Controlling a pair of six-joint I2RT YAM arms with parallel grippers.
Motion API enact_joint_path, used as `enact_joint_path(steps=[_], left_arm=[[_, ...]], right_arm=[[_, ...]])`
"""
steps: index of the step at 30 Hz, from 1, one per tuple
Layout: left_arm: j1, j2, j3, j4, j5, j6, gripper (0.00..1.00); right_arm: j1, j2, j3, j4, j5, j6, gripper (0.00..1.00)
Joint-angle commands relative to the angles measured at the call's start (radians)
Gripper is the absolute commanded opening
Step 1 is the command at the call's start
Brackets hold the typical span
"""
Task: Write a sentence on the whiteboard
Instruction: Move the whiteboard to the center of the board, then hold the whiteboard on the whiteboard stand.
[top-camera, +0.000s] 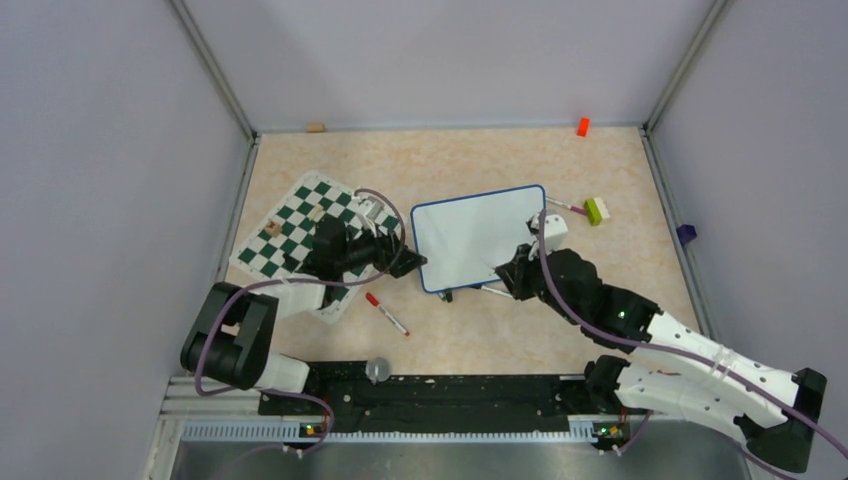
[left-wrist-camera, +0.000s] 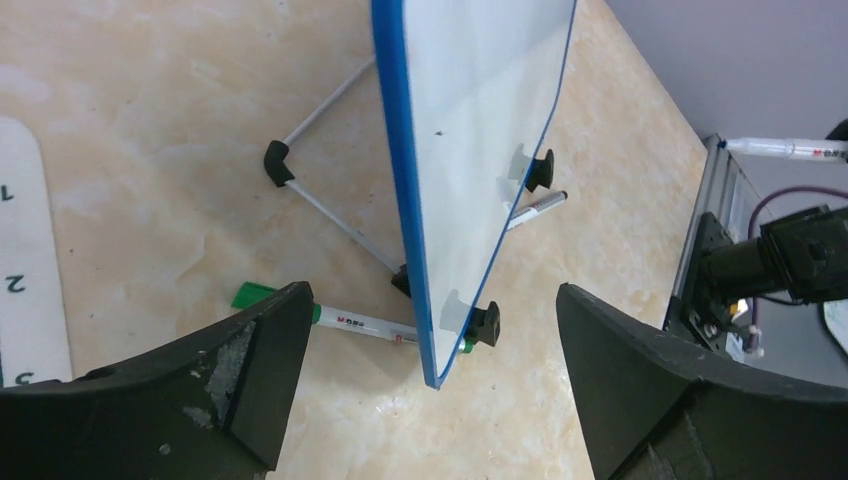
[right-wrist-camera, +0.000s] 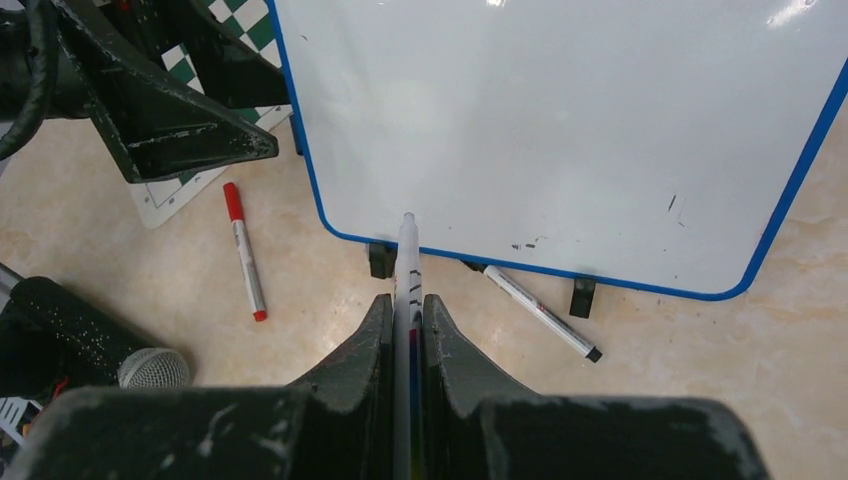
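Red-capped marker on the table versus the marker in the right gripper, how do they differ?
The red-capped marker lies loose on the table; the held marker is clamped in the right gripper. The red-capped marker lies clear of the whiteboard; the held marker's tip reaches over its near edge. The red-capped marker shows red at both ends; the held marker's tip end looks white. Both are slim, white-barrelled markers.

Blue-framed white whiteboard (top-camera: 478, 235), green-and-white checkered mat (top-camera: 290, 225), red-capped marker (top-camera: 386, 313)
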Motion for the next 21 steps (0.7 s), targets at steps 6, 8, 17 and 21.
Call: enact_joint_path(steps=[6,8,17,21], left_arm=[[0.000,-0.081,-0.167,0.369,-0.205,-0.127,0.92],[0.001,-0.086,-0.162,0.358,-0.199,-0.122,0.92],[-0.001,-0.130,-0.144,0.224,-0.270,-0.131,0.99],[-0.001,-0.150,-0.160,0.235,-0.284,-0.107,0.99]], right_arm=[[-0.008,0.122,0.132,-0.006,-0.007,-0.034,0.00],[-0.006,0.148,0.135,-0.003,0.014,-0.030,0.00],[0.005,0.110,-0.067,0.267,0.098,-0.021,0.00],[0.011,0.081,-0.134,0.324,0.144,-0.004,0.00]])
